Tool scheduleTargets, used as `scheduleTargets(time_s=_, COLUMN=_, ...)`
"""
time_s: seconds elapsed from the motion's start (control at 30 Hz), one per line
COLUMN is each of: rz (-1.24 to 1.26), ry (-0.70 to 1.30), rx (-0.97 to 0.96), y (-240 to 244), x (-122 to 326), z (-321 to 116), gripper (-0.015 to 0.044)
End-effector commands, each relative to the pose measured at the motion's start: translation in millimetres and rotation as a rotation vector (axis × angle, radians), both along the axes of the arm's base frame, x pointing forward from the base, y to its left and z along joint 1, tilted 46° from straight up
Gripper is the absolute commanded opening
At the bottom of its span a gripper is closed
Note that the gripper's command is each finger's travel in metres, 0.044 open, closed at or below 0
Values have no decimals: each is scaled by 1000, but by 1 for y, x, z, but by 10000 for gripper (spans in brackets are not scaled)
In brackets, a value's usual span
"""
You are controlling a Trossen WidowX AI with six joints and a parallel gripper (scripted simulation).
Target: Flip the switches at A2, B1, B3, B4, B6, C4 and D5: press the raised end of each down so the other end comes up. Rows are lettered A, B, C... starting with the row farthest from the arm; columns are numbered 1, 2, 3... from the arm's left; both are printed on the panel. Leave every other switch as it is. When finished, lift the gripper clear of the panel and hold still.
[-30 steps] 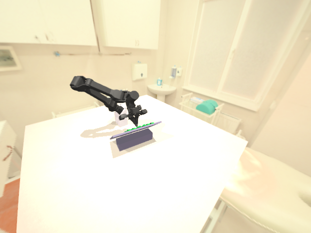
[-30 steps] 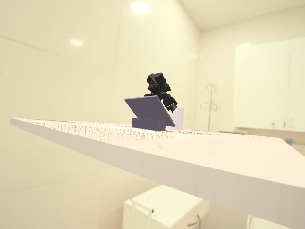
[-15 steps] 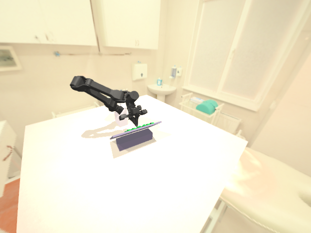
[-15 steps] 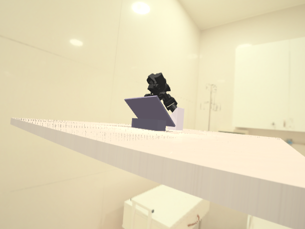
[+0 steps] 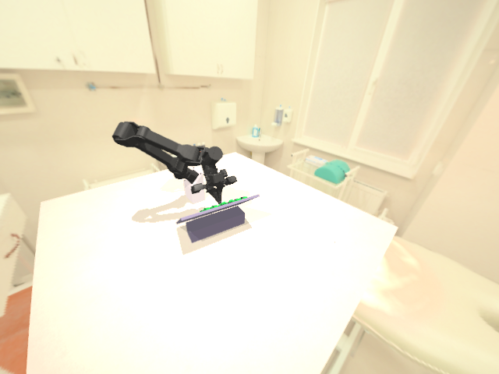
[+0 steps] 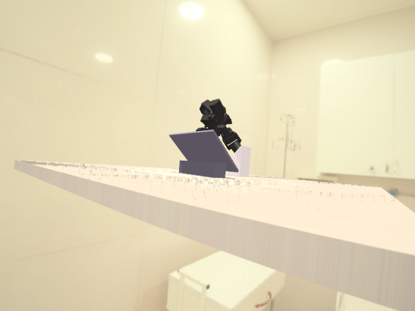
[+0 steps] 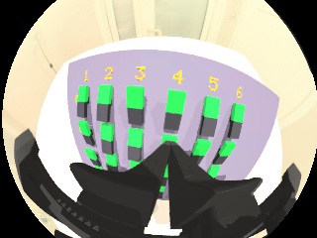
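Note:
The tilted purple switch panel (image 5: 185, 220) (image 6: 201, 147) (image 7: 263, 114) carries rows of green and dark rocker switches. My gripper (image 5: 220, 202) (image 7: 169, 145) is shut and empty, its tips at the panel's face over B4 (image 7: 169, 137), covering most of that switch; contact cannot be told. In the exterior view the tips are hidden behind the panel. In the wrist view A2 (image 7: 105, 93), B1 (image 7: 85, 128), B3 (image 7: 135, 136) and B6 (image 7: 227, 148) show green far parts and dark near parts. C4 is mostly hidden and D5 is hidden by the fingers. Raised ends are hard to tell.
The panel stands on a dark block base (image 5: 217, 224) (image 6: 201, 168) on the white table (image 5: 242, 290). A pale upright block (image 5: 194, 191) (image 6: 244, 162) stands on the arm's side of the panel. Neighbouring switches A4 (image 7: 175, 101) and B5 (image 7: 201, 147) are close to the fingers.

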State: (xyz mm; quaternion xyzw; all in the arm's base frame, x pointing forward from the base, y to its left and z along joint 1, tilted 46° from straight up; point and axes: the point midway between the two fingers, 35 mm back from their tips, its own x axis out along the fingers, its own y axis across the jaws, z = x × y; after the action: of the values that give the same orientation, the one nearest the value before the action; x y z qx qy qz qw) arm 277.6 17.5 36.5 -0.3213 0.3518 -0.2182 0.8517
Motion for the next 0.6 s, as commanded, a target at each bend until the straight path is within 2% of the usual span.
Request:
scheduleTargets(time_s=0.0, rz=4, ry=5, rx=-2, y=0, x=0, z=-1, gripper=0)
scheduleTargets(time_s=0.57, rz=0, ry=2, rx=1, y=0, x=1, z=-1, gripper=0)
